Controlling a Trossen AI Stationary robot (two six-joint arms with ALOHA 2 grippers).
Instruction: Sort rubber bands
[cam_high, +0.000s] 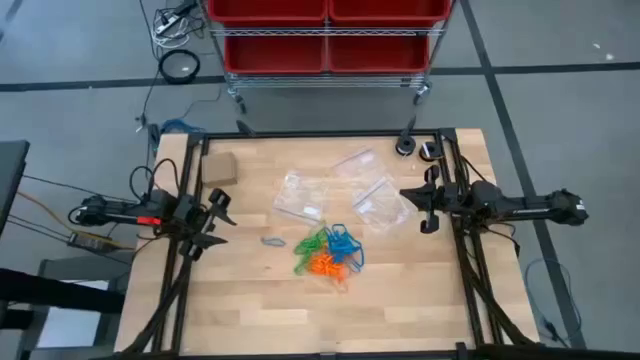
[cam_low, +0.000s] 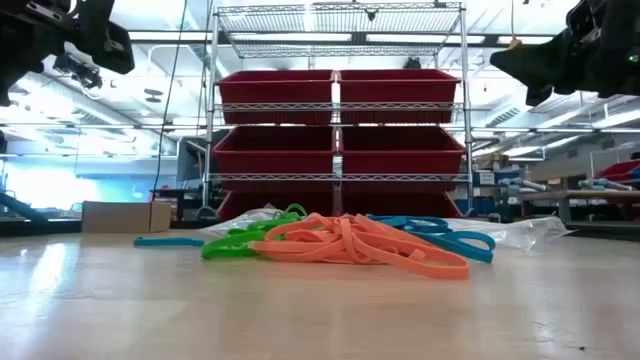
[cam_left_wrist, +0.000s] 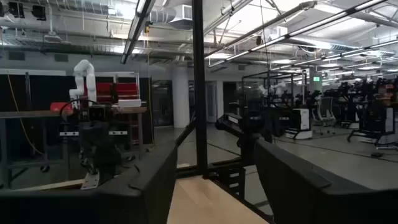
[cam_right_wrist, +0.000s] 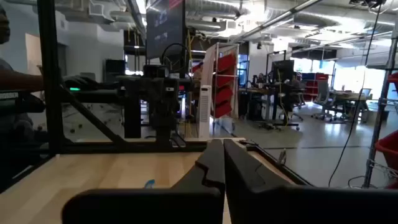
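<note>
The rubber bands (cam_high: 328, 252) lie in a loose heap on the wooden table, near its middle: green (cam_low: 245, 243), orange (cam_low: 350, 245) and blue (cam_low: 440, 235) loops tangled together. One blue band (cam_high: 272, 241) lies apart, left of the heap. My left gripper (cam_high: 218, 222) hangs open above the table's left side, well clear of the heap, its fingers level and empty (cam_left_wrist: 211, 186). My right gripper (cam_high: 408, 195) is raised at the right side with its fingers shut on nothing (cam_right_wrist: 222, 162).
Three clear zip bags (cam_high: 300, 197) (cam_high: 355, 163) (cam_high: 380, 203) lie flat just beyond the heap. A small cardboard box (cam_high: 219, 168) stands at the far left. Two small round things (cam_high: 405, 146) sit at the far right corner. A wire rack of red bins (cam_high: 325, 40) stands behind the table.
</note>
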